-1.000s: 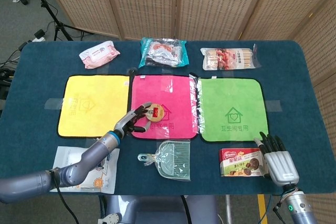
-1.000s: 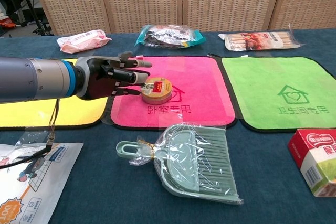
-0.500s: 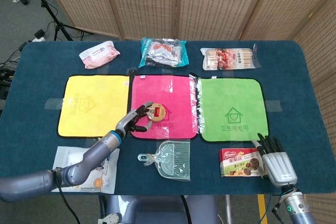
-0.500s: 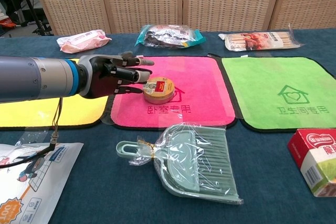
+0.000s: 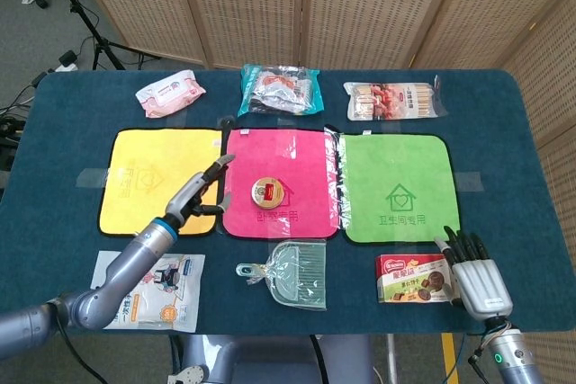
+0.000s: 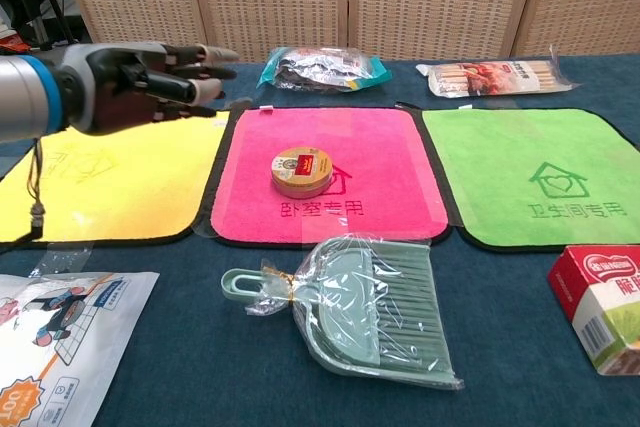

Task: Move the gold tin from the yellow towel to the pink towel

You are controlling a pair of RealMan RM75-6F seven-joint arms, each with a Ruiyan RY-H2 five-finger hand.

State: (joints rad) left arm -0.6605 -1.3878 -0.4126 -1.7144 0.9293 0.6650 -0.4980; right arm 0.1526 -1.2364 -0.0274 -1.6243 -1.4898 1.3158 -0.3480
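**Gold tin on the pink towel**

While the left hand (image 5: 200,193) hovers with fingers spread, holding nothing, the gold tin (image 5: 268,192) – round, flat, with a red label – lies on the pink towel (image 5: 297,155), beside the yellow towel (image 5: 144,177). The right hand (image 5: 475,274) rests open on the dark blue table (image 5: 522,159) – wicker screens (image 5: 297,6) stand behind.

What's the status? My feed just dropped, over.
Left hand open, clear of the tin. Right hand open, idle by the snack box. Tin upright on the pink towel. Nothing in the way.
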